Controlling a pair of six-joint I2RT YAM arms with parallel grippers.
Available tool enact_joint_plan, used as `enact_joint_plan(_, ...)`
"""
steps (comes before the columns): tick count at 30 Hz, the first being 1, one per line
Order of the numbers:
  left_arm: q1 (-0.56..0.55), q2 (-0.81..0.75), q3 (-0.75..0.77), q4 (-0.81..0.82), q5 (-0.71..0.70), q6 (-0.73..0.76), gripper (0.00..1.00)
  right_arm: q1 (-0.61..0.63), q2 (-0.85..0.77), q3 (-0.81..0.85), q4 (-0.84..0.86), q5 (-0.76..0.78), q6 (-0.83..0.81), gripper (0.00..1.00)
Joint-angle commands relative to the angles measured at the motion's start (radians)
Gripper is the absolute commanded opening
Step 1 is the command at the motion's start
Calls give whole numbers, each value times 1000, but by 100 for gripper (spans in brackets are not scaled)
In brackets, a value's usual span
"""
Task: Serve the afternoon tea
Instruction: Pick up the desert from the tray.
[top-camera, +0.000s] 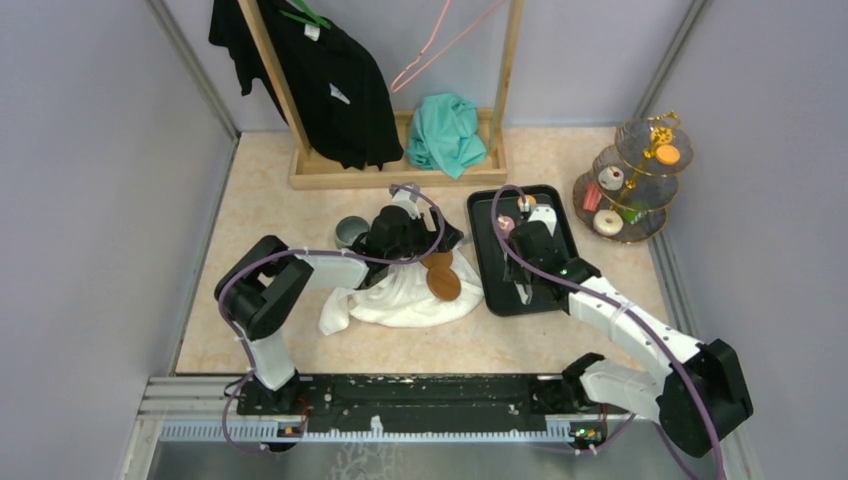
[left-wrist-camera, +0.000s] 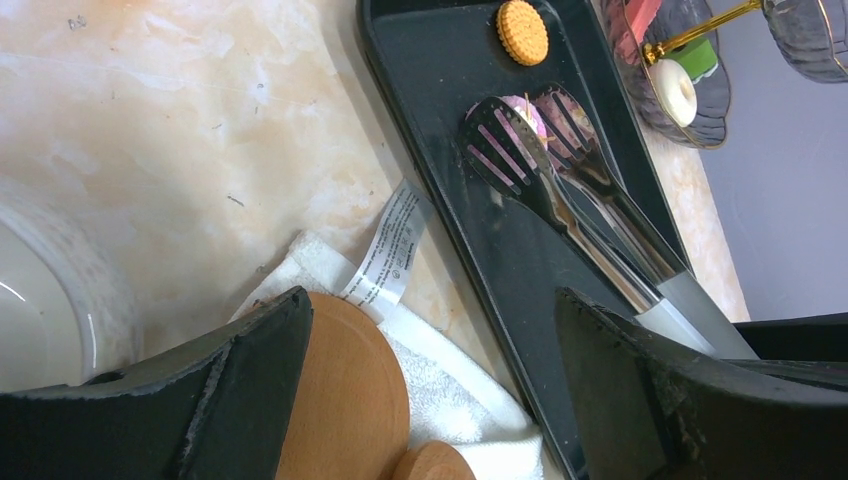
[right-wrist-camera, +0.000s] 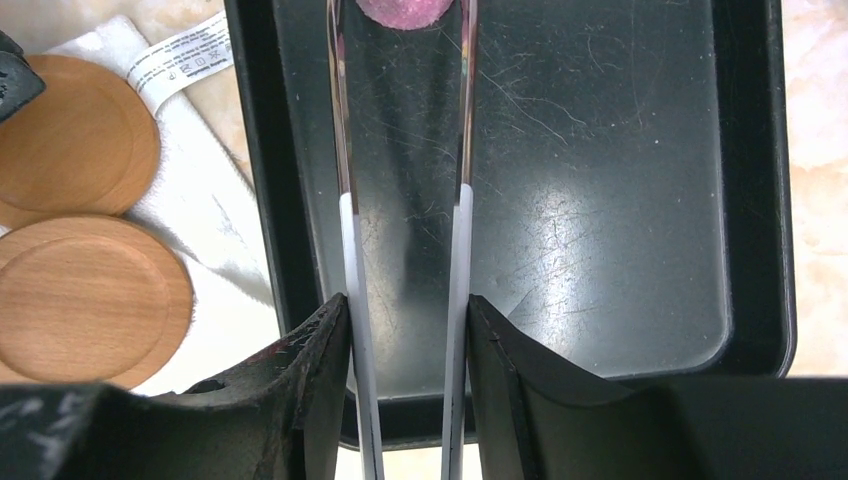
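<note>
Fingers (right-wrist-camera: 310, 380) of the right gripper (right-wrist-camera: 408, 340) press inward on the 2 arms of the tongs (right-wrist-camera: 347, 230), pinching them over the black tray (right-wrist-camera: 620, 200). The tongs' slotted heads stand on either side of a pink doughnut (left-wrist-camera: 522, 112) lying on the tray; whether they touch it I cannot tell. 1 orange biscuit (left-wrist-camera: 523, 32) lies on the tray just beyond.

The left gripper (left-wrist-camera: 445, 390) is spread wide with nothing between its fingers. It hovers above a white towel (right-wrist-camera: 210, 200) and 2 round wooden coasters (right-wrist-camera: 90, 300) beside the tray's left edge. The grey mug (top-camera: 350, 232) stands on the table just left of that gripper, near the towel's far edge.

The 3-tier glass stand (top-camera: 630, 185) stands at the table's far right, near the tray but apart from it. It carries an orange disc (top-camera: 668, 155) on its top tier, and a white doughnut (top-camera: 607, 222) with red and green pieces on the bottom tier.
</note>
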Motion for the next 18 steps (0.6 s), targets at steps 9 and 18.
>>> enact_joint_plan(9, 9, 16, -5, 39, 14, -18, 95, 10, -16, 9, 40, 37, 18, 20)
enact_joint_plan(18, 8, -13, -29, 43, 14, -22, 95, 53, -109, 55, -39, 126, 42, 10)
